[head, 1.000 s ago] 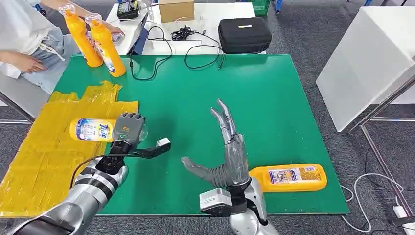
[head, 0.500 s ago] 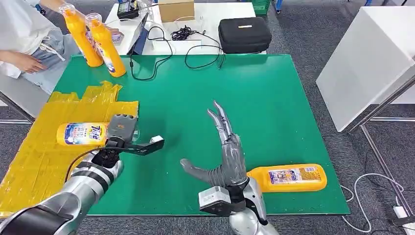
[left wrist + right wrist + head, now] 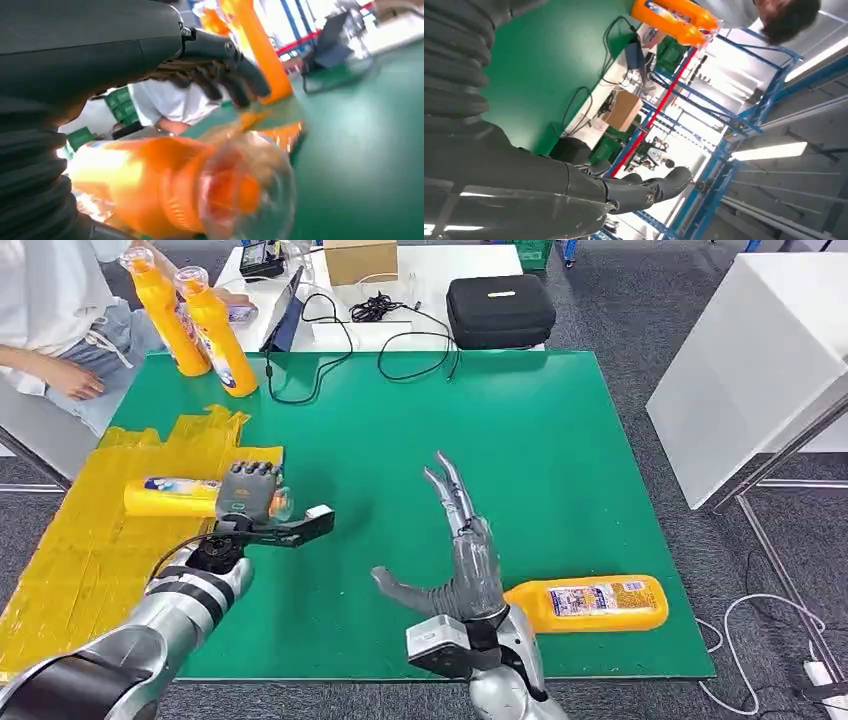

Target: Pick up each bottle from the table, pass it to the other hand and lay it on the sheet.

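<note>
At the far left of the head view you see the yellow sheet (image 3: 90, 550) spread over the left end of the green table (image 3: 520, 440). A person (image 3: 45, 310) sits beyond its far left corner, and two upright orange bottles (image 3: 195, 325) stand on the green surface just past the sheet's far edge.

Next comes the bottle just let go. It lies over the sheet with its long axis roughly parallel to the table's near edge, base pointing away from the fingers toward the sheet's outer side. Its clear cap (image 3: 247, 192) points the other way, toward the green surface. The left hand (image 3: 248, 495) has let go of this bottle near the neck. In the left wrist view the dark fingers (image 3: 220, 70) stand open above the orange body, with the cap just past them. You cannot tell from these views whether the bottle touches the sheet.

Moving right, the right hand (image 3: 460, 560) stands upright above the near middle of the table. Its fingers (image 3: 452, 490) are extended and spread, the thumb points out toward the left hand, and it holds nothing.

Just beside the right hand's wrist, on its outer side, the second bottle (image 3: 590, 603) lies flat on the green surface. Its long axis also runs along the near edge, neck toward the wrist and base pointing away.

Beyond the table's far edge a black case (image 3: 498, 310) rests on a white table.
</note>
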